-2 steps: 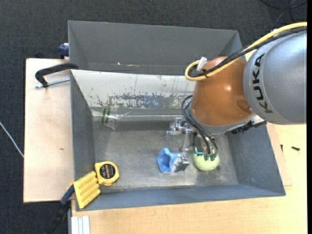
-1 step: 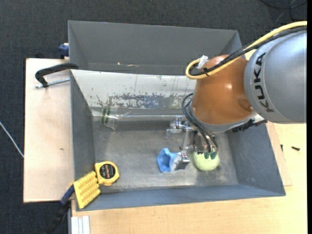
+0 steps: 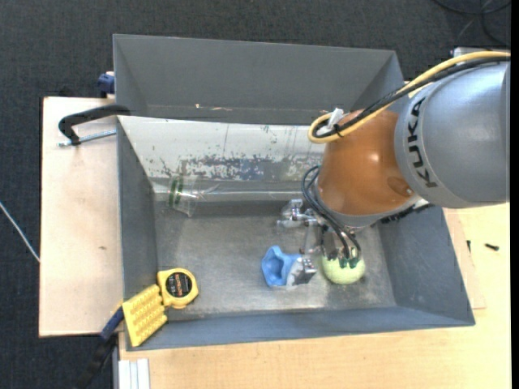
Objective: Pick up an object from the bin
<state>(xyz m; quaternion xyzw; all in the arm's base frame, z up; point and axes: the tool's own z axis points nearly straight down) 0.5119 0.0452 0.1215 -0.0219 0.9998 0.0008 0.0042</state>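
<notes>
Gripper (image 3: 310, 267) is down at the floor of the bin (image 3: 243, 79), in the near-right part, hanging under the orange wrist cover (image 3: 361, 177). It sits between two things: one blue crumpled piece (image 3: 276, 267) just to its left, touching or nearly so, and one pale green ball (image 3: 342, 270) just to its right, partly tucked under the wrist cables. Can't tell whether the gripper is open or closed, and can't tell whether it has hold of either one; nothing is clearly clamped in it. Both the blue piece and the ball are on the bin floor, close to the near wall. Count of the rest: one clear plastic cup (image 3: 182, 197) on its side at the far-left of the floor, against the foot of the back wall, well apart from the gripper. One yellow tape measure (image 3: 177, 288) is in the near-left corner. One yellow ribbed block (image 3: 144, 316) is just beside the tape measure, lying across the near-left corner of the rim. Five loose items total, one of each, no heap.
</notes>
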